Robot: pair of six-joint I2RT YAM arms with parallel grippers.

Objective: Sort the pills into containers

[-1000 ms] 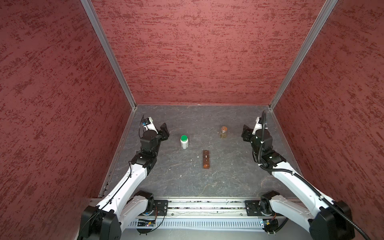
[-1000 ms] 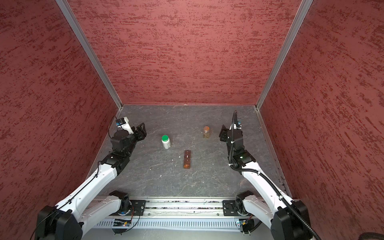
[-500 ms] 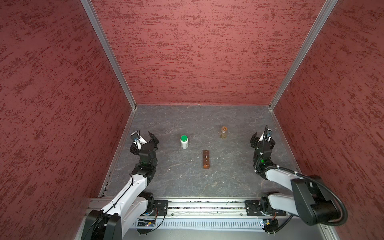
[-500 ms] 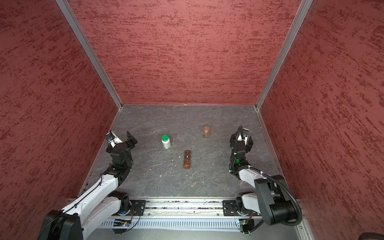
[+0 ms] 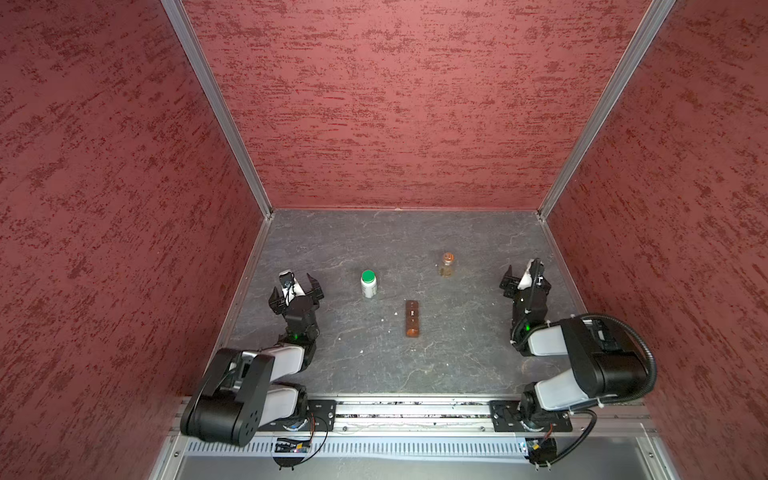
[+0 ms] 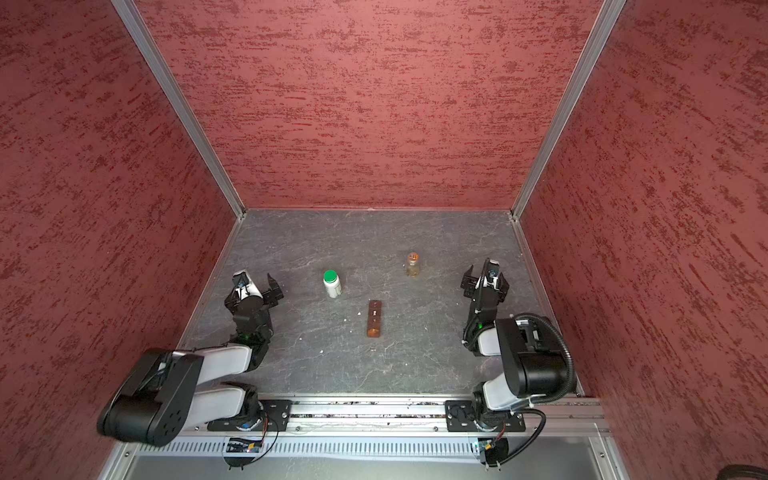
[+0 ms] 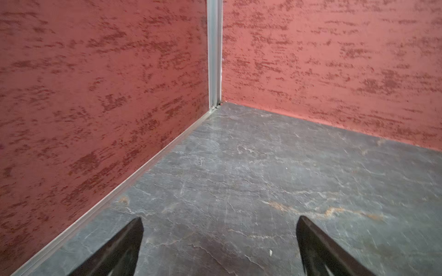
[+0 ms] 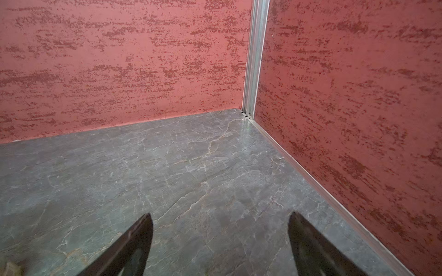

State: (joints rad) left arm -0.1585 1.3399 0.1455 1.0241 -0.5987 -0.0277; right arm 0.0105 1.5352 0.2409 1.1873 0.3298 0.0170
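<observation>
**A:** Where are the containers [image 5: 412, 318]?

**B:** Mid-surface [image 5: 457, 361], a brown strip seen in both top views [image 6: 375, 318]. Its long axis runs near to far, and the nearest cell looks orange. Neither wrist view catches it.

**A:** What do the wrist views give?

**B:** The left pincer [image 7: 218, 229] is spread wide, holding nothing, aimed at the far left corner. The right pincer [image 8: 220, 225] is also wide and holding nothing, facing the far right corner.

**A:** Room to move?

**B:** Each pincer sits near its own side wall, well apart from the strip. The white green-capped bottle [image 5: 368, 284] stands far-left of the strip and the amber bottle [image 5: 447, 264] far-right. Bare surface lies on the near side.

**A:** The pills?

**B:** Too small to tell.
</observation>
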